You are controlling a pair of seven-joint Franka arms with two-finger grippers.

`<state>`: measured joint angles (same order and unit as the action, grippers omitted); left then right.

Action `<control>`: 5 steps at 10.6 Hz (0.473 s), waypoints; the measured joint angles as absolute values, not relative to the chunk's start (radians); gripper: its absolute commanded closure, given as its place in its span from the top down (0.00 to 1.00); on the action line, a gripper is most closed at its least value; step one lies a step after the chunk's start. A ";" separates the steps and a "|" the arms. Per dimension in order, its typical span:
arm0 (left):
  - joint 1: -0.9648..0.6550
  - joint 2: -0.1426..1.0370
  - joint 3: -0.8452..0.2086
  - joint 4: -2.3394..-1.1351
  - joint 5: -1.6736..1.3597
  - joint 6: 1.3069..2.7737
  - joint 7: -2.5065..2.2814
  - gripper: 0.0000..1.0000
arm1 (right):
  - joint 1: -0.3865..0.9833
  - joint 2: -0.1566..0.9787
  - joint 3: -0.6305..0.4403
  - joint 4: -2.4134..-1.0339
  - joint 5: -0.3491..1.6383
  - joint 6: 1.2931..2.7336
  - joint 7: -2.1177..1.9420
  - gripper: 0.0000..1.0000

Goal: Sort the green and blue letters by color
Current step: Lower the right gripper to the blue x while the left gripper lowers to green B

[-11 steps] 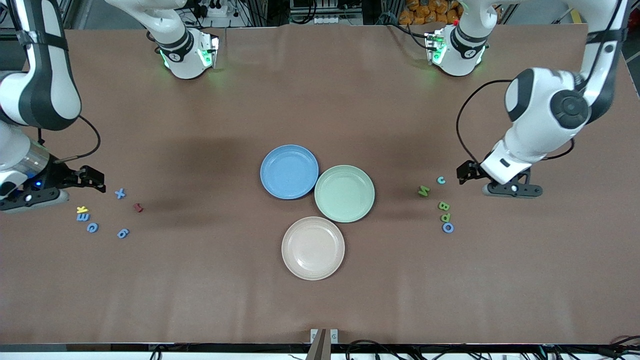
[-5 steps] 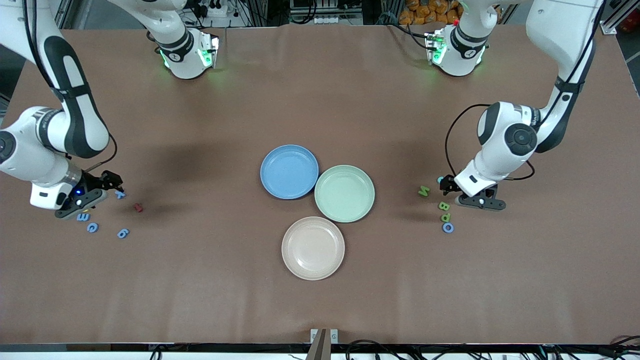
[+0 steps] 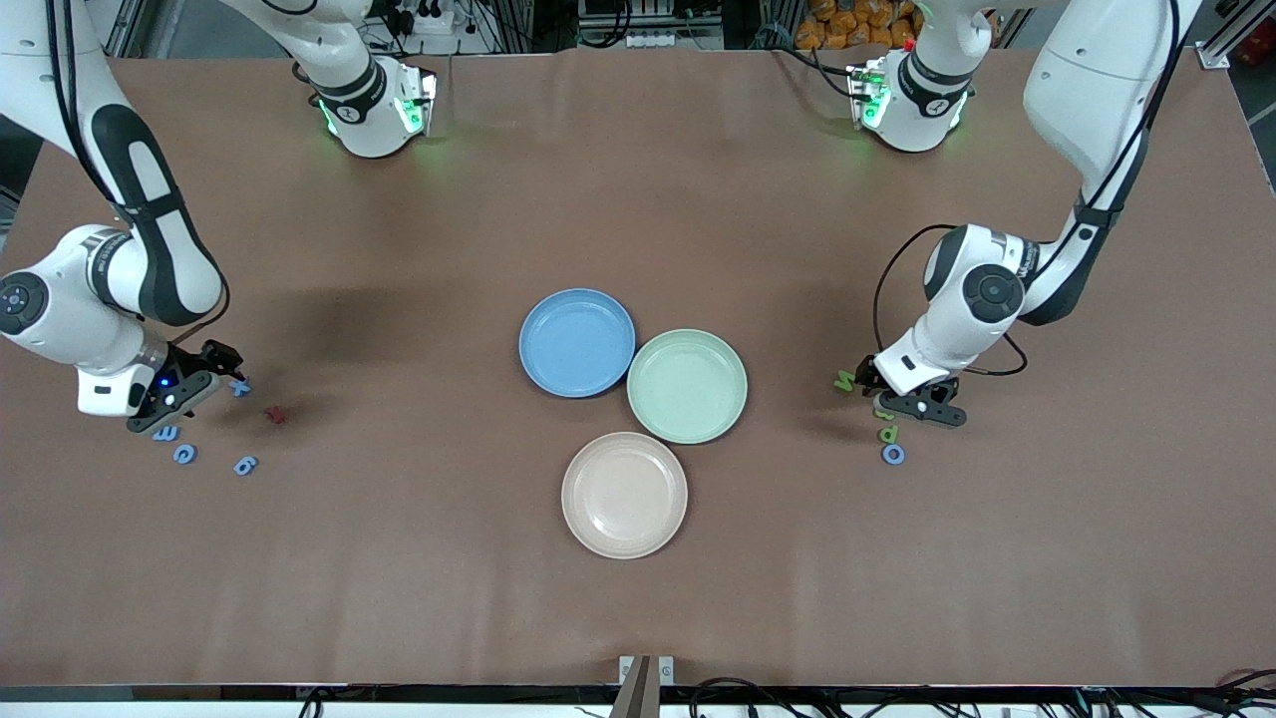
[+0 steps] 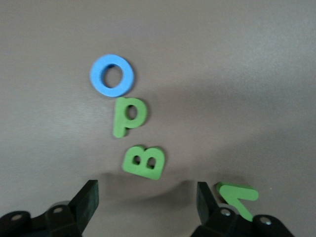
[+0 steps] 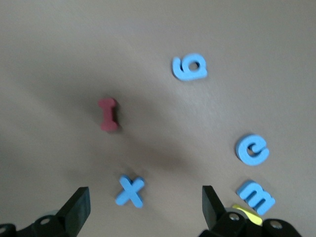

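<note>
My left gripper (image 3: 885,394) (image 4: 147,200) is open and low over the table, with nothing between its fingers. A green B (image 4: 143,162) (image 3: 882,411) lies just ahead of its jaws. In line with the B are a green p (image 4: 128,116) (image 3: 887,434) and a blue O (image 4: 112,75) (image 3: 893,454). A green N (image 4: 239,195) (image 3: 845,380) lies beside one finger. My right gripper (image 3: 229,383) (image 5: 143,203) is open, low over a blue X (image 5: 131,191) (image 3: 239,388). Blue 6 (image 5: 189,67) (image 3: 245,465), c (image 5: 252,149) (image 3: 184,454) and m (image 5: 255,196) (image 3: 165,433) lie close by.
Three plates touch at the table's middle: blue (image 3: 576,342), pale green (image 3: 687,386) and beige (image 3: 624,494), the beige one nearest the front camera. A dark red letter (image 3: 275,413) (image 5: 108,114) lies near the X. A yellow letter (image 5: 246,211) shows by one right finger.
Both arms have swung in and come down. The left gripper moved over the green letters toward the B. The right gripper moved over the blue X.
</note>
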<state>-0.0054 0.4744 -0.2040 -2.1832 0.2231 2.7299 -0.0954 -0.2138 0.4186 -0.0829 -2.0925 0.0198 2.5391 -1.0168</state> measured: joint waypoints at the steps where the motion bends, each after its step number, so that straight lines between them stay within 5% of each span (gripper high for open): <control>1: -0.010 0.489 -0.204 -2.183 0.225 2.745 -0.095 0.82 | -0.227 0.427 -0.083 -2.107 0.020 2.570 -1.022 1.00; 5: -0.013 0.496 -0.205 -2.178 0.227 2.752 -0.078 0.82 | -0.231 0.445 -0.080 -2.163 0.020 2.644 -1.015 1.00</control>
